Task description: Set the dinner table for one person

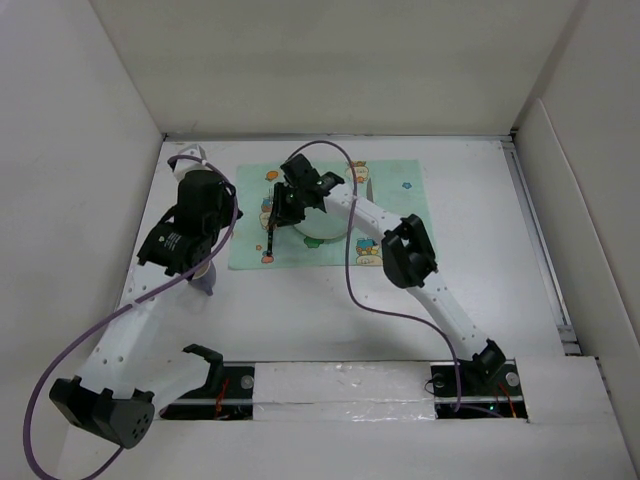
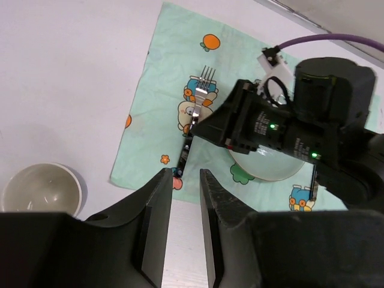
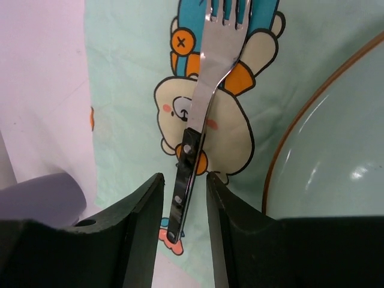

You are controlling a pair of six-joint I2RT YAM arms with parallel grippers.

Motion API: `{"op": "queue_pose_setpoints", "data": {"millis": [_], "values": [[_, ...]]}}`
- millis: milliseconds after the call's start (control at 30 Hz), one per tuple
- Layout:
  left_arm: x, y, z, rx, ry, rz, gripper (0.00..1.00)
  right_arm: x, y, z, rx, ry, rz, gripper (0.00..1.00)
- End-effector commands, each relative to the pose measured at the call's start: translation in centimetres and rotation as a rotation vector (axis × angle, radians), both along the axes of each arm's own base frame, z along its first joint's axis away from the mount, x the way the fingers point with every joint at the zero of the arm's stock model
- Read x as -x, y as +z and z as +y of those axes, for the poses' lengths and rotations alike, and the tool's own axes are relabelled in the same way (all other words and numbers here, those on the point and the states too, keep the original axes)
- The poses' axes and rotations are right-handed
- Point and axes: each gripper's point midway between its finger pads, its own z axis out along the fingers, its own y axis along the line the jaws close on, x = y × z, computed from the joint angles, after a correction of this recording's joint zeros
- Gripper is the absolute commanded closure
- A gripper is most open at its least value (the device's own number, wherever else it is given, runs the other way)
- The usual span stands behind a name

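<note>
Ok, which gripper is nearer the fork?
Right. The right gripper sits over the fork, jaws either side of its black handle, on the placemat. The left gripper hangs off the placemat's near-left corner, beside the cup.

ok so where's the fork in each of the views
top external: the fork lies along the left part of the mint-green placemat, left of centre in the picture.
left wrist: upper centre, tines toward the top.
right wrist: centre, running top to bottom.
shared landmark: the placemat under it.
</note>
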Motion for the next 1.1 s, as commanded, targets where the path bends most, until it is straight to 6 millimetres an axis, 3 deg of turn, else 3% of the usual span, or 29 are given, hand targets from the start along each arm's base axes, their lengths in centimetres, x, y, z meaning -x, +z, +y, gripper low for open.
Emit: {"op": "queue_pose_setpoints", "data": {"millis": [0, 67, 100, 133, 200, 233, 267, 367, 400, 500, 533, 567, 600, 700, 767, 967, 1033, 1067], "values": [[-0.2, 2.2, 0.9, -0.009, 0.043, -0.055, 0.77, -1.6, 11.9, 0.3, -0.171, 0.019, -0.203, 0.65], [-0.1, 3.2, 0.9, 0.011, 0.045, -0.076, 0.78, -0.7, 13.7, 0.8, -0.206, 0.051, -0.247, 0.74], [0.0, 3.8, 0.9, 0.023, 0.047, -0.089, 0.79, 0.8, 14.3, 0.8, -0.211, 0.074, -0.248, 0.92], [0.1, 4.2, 0.8, 0.032, 0.045, -0.097, 0.85, 1.3, 15.3, 1.3, -0.242, 0.090, -0.278, 1.00], [0.4, 5.5, 0.2, 0.068, 0.013, -0.131, 0.92, 4.1, 17.3, 2.3, -0.297, 0.154, -0.294, 1.00], [0.6, 5.9, 0.0, 0.080, -0.003, -0.143, 1.00, 5.4, 16.1, 2.7, -0.290, 0.175, -0.271, 1.00], [1.0, 6.8, -0.4, 0.101, -0.031, -0.161, 1.00, 6.2, 16.5, 3.3, -0.304, 0.194, -0.282, 1.00], [2.0, 8.2, -0.9, 0.139, -0.070, -0.196, 1.00, 9.7, 15.7, 5.9, -0.293, 0.266, -0.294, 0.68], [2.2, 8.5, -1.0, 0.150, -0.077, -0.203, 1.00, 10.6, 15.5, 6.7, -0.293, 0.286, -0.293, 0.47], [3.4, 9.7, -1.1, 0.181, -0.096, -0.229, 1.00, 12.9, 14.6, 9.9, -0.290, 0.336, -0.293, 0.29], [3.6, 9.9, -1.0, 0.186, -0.097, -0.232, 1.00, 13.2, 14.5, 10.7, -0.293, 0.344, -0.296, 0.27], [4.0, 10.2, -0.9, 0.186, -0.096, -0.239, 1.00, 14.0, 12.2, 11.8, -0.265, 0.359, -0.271, 0.25], [4.2, 10.3, -0.7, 0.182, -0.092, -0.237, 1.00, 13.2, 14.0, 12.6, -0.293, 0.342, -0.310, 0.21], [4.8, 9.9, -0.3, 0.169, -0.088, -0.224, 1.00, 13.8, 13.6, 14.7, -0.321, 0.332, -0.301, 0.17], [5.0, 9.5, -0.5, 0.167, -0.101, -0.206, 1.00, 13.3, 13.0, 15.0, -0.323, 0.298, -0.293, 0.17], [5.9, 8.8, -0.2, 0.160, -0.111, -0.205, 0.99, 12.3, 8.5, 14.4, -0.227, 0.236, -0.260, 0.19], [5.8, 8.5, -0.1, 0.151, -0.107, -0.203, 0.99, 12.5, 6.9, 14.3, -0.205, 0.237, -0.234, 0.23], [5.8, 8.5, -0.2, 0.144, -0.111, -0.208, 0.98, 12.6, 6.2, 14.2, -0.198, 0.237, -0.222, 0.29]]}}
